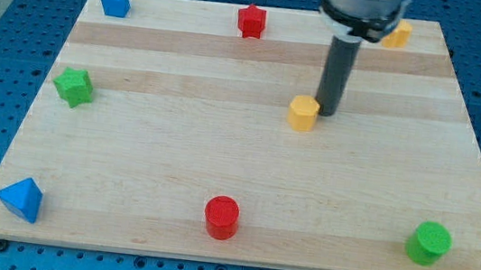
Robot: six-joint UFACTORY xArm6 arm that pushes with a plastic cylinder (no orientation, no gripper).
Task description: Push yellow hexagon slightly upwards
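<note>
The yellow hexagon [303, 112] lies on the wooden board [174, 164], a little right of the middle. My tip [326, 114] rests on the board just at the hexagon's right side, touching it or nearly so. The dark rod rises from there toward the view's top.
A blue block [115, 1] sits at the top left and a red star-like block [252, 21] at the top middle. An orange-yellow block [398, 34] is at the top right, partly behind the arm. A green star [74, 87] is at the left, a blue triangle [21, 198] at the bottom left, a red cylinder [221, 216] at the bottom middle, a green cylinder [429, 243] at the bottom right.
</note>
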